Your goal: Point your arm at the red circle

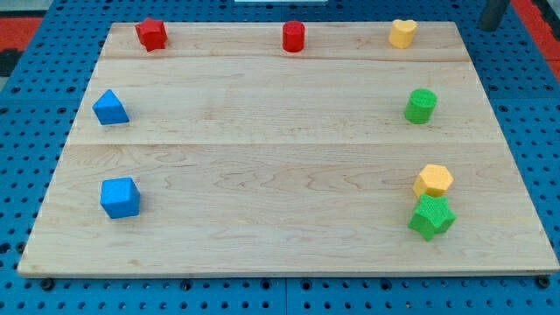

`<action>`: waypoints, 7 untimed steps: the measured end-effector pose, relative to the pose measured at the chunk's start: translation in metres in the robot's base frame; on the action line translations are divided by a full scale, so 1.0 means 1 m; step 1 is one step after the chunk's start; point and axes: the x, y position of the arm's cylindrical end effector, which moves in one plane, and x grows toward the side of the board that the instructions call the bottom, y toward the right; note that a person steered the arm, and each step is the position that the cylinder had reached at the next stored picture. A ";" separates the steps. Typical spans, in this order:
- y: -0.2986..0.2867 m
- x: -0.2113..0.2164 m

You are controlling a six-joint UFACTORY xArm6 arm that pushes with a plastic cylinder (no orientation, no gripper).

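The red circle, a short cylinder, stands at the top middle of the wooden board. My tip shows at the view's top right corner, off the board's right edge, far to the right of the red circle. The block closest to the tip is the yellow heart, to its left. Nothing touches the tip.
A red star-like block is at top left. A blue triangle and a blue cube are on the left. A green circle, a yellow hexagon and a green star touching it are on the right.
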 end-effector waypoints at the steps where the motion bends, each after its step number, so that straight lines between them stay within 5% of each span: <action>1: 0.000 0.000; 7: -0.036 0.014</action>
